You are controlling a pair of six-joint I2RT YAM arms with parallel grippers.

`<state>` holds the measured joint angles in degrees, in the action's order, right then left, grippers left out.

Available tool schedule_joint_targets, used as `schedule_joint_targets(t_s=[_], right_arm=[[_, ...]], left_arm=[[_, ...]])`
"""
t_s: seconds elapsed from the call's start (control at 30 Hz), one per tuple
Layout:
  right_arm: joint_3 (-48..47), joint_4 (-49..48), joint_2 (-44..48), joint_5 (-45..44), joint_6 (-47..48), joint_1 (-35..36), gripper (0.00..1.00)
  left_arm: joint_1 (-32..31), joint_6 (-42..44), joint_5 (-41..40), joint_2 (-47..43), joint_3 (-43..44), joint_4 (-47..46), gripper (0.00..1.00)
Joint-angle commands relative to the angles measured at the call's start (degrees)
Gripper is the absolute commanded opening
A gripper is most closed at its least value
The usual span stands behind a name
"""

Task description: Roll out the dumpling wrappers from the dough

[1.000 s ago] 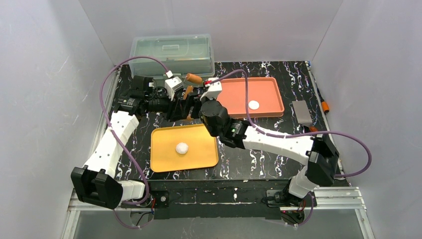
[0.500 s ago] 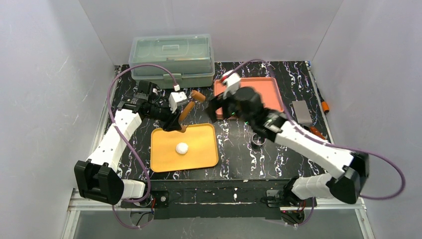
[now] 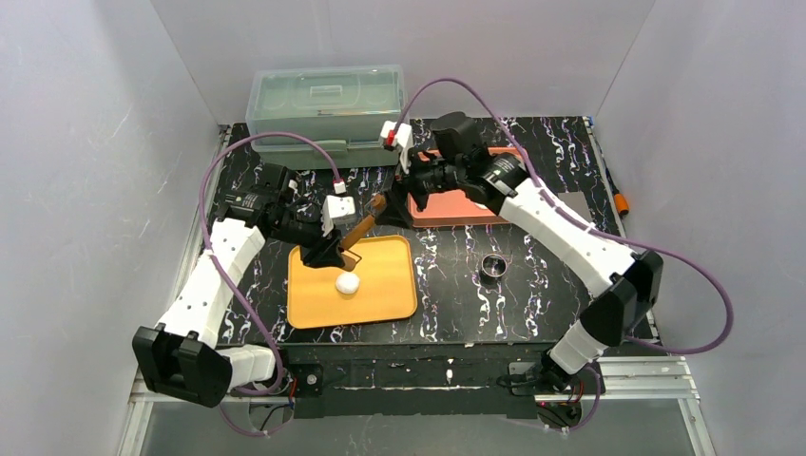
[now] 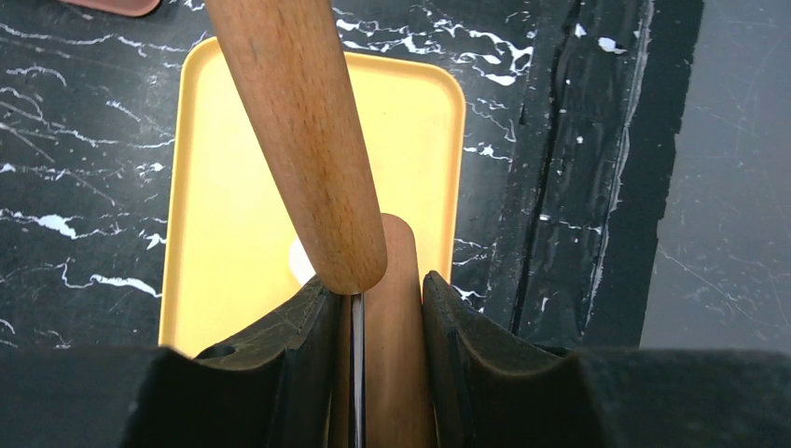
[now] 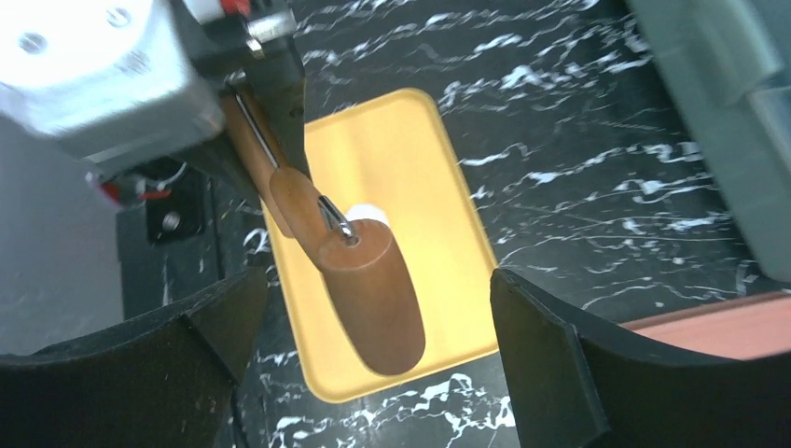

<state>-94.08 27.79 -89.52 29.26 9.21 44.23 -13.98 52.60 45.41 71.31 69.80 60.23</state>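
Dough [image 3: 348,282] lies on yellow tray [image 3: 390,296] just base-side of left gripper [image 3: 325,253] clenched on rolling pin [image 3: 365,225] handle, pin slanting far-right toward spread-wide right gripper [image 3: 397,204].

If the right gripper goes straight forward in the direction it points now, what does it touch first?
Most likely the rolling pin, which the left gripper holds; it shows between the open fingers of the right gripper. The yellow tray lies beyond; depth is unclear.
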Motion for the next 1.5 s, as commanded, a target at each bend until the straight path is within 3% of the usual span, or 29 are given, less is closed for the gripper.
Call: schedule_joint_targets(t_s=[0.0,0.1,0.23,0.3,0.67,0.77,0.9,1.07,1.17,1.27,1.47], right_arm=[[-3.5,7.4,-2.0,11.3,5.6,-0.2,0.98],[-1.4,3.8,-2.5,15.7,4.9,-0.2,0.98],[0.9,-0.8,-4.1,20.6,2.2,-0.2,0.82],[3.4,-5.7,-3.9,22.2,-0.8,-0.2,0.79],[7.3,-15.8,-4.5,24.5,-7.2,-0.1,0.6],[7.3,-16.6,-4.9,25.0,-8.0,-0.2,0.6],[7.1,-16.4,-5.2,25.0,-8.2,0.0,0.48],[7.3,-14.0,-5.1,24.5,-6.9,0.0,0.47],[7.4,-12.5,-5.1,24.5,-6.2,0.1,0.32],[7.1,-9.0,-5.1,23.5,-4.3,0.0,0.02],[8.8,-7.9,-3.1,16.2,-4.9,0.1,0.01]], left_arm=[[-0.8,3.1,5.0,-2.7,2.0,3.8,0.0],[-1.0,3.0,5.8,-2.8,2.3,4.2,0.0],[-1.2,2.7,7.1,-2.6,2.9,4.3,0.0],[-1.3,2.4,7.2,-2.5,3.1,4.3,0.0],[-1.6,2.0,7.8,-2.3,3.7,4.3,0.0],[-1.8,2.2,7.4,-2.3,3.4,4.3,0.0],[-1.8,2.0,7.3,-2.4,3.5,4.3,0.0],[-1.8,1.7,7.5,-2.4,3.7,3.8,0.0],[-1.8,1.4,7.3,-2.2,3.6,3.4,0.0],[-1.8,0.8,6.9,-2.1,3.5,2.8,0.0],[-1.8,-1.4,4.9,-1.3,3.3,0.0,0.0]])
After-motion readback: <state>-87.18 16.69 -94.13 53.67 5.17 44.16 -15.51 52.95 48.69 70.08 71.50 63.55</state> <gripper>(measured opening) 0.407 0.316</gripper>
